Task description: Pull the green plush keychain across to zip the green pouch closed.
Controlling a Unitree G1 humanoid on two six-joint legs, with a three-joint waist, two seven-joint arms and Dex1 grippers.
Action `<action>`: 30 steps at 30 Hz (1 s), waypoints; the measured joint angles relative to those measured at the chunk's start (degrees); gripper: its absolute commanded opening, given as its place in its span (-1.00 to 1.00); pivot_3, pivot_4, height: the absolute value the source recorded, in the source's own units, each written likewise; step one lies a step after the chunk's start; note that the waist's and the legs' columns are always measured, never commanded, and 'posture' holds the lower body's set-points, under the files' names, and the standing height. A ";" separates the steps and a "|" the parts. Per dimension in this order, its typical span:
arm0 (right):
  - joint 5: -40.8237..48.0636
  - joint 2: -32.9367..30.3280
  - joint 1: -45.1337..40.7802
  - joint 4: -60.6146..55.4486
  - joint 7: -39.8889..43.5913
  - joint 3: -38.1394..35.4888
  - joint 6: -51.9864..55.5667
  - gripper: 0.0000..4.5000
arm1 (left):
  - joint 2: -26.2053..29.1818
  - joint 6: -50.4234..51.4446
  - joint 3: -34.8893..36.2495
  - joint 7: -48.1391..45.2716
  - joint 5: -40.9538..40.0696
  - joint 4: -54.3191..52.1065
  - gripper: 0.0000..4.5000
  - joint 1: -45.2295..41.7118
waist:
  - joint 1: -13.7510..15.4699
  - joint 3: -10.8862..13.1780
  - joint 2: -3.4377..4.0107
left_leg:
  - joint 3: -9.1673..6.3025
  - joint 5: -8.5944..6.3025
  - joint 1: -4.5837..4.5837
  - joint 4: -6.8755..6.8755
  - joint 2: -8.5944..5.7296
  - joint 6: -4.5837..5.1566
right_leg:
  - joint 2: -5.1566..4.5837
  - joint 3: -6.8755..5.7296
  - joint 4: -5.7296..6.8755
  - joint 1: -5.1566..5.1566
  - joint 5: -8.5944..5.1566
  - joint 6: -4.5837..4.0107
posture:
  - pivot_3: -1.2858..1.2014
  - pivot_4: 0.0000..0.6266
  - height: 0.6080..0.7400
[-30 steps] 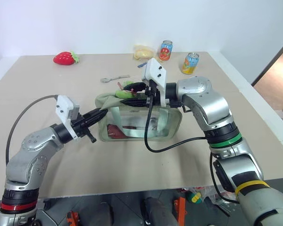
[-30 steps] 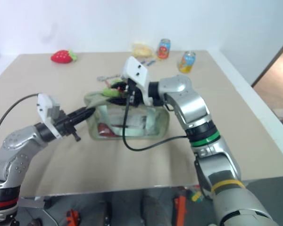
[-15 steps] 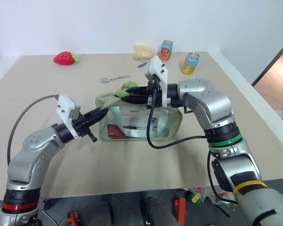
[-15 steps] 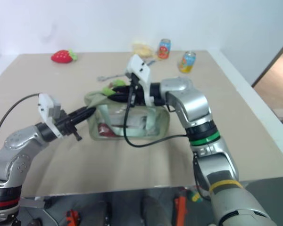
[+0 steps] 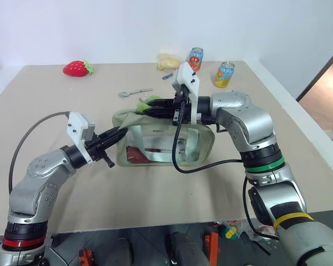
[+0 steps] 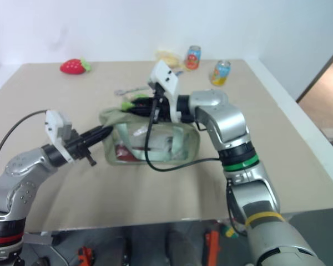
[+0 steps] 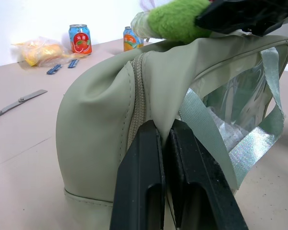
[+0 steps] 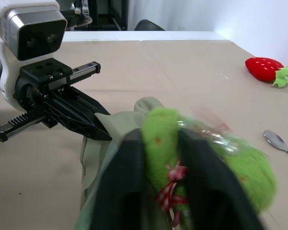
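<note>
Green plush keychain (image 8: 165, 143) pinched by R hand (image 8: 161, 158), L hand (image 7: 164, 143) clamping green pouch (image 5: 155, 141) end

The green plush keychain (image 8: 201, 163) is blurred and partly covered by the right gripper (image 8: 163, 158). The green pouch (image 7: 110, 120) is cut off at the lower edge.

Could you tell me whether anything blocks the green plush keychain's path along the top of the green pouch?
Nothing visible does. The right end effector is shut on the green plush keychain at the left end of the green pouch, which the left end effector pinches.
</note>
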 measured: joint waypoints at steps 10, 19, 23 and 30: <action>0.49 -0.32 0.00 -2.12 -0.80 -1.78 -2.72 -0.99 | -1.70 0.41 -0.06 2.65 0.08 1.20 -1.00 -1.69 | 0.09 0.02 0.02 | -0.01 0.00 -0.05 0.00 -0.01 0.00 | 0.00 -0.01 -0.01 -0.03 0.06 0.11 | 0.03 -0.52 1.00; 0.77 -19.84 4.64 -11.59 -1.69 -13.17 -2.16 -0.99 | -4.40 2.31 -0.52 5.80 -0.68 0.87 -1.00 -4.47 | 1.70 0.02 -0.04 | -0.11 -0.05 -0.22 -0.02 -0.11 -0.02 | -0.08 -0.05 -0.11 -0.04 -0.13 0.12 | 0.03 -0.52 1.00; -3.73 -29.27 19.18 -10.68 -3.97 -18.75 -3.31 -0.99 | -4.10 2.90 0.12 6.05 -0.84 0.90 -1.00 -4.70 | 1.59 0.08 0.06 | 0.03 -0.14 -0.23 -0.04 -0.19 0.01 | -0.16 0.11 -0.10 -0.09 -0.21 0.21 | 0.03 -0.52 1.00; -10.94 -35.68 38.67 -21.42 -7.36 -16.16 -3.98 -0.99 | -3.91 3.22 -1.44 4.87 -1.27 1.01 -1.00 -5.32 | 1.00 0.09 0.13 | 0.13 -0.20 0.01 -0.06 -0.06 0.11 | 0.07 0.31 -0.02 -0.06 -0.20 0.26 | 0.03 -0.52 1.00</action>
